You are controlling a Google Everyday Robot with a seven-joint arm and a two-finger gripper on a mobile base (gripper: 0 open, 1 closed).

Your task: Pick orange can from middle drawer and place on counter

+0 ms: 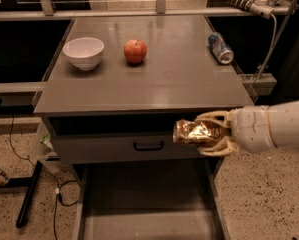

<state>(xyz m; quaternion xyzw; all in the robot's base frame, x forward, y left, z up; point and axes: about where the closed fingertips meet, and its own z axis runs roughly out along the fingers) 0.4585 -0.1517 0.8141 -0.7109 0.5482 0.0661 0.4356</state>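
Note:
The orange can (193, 132) is a shiny golden-brown wrinkly can. My gripper (209, 132) is shut on it, the pale fingers (215, 116) wrapped over and under it. The white arm comes in from the right. The can hangs in the air above the open middle drawer (149, 204), in front of the upper drawer front, just below the counter's (174, 79) front edge. The middle drawer is pulled out at the bottom of the view and its grey floor shows nothing on it.
On the counter stand a white bowl (83, 52) at the left, a red apple (135, 51) in the middle and a blue-and-silver soda can (220, 48) lying at the right. The upper drawer front has a black handle (148, 146). Cables lie on the floor at left.

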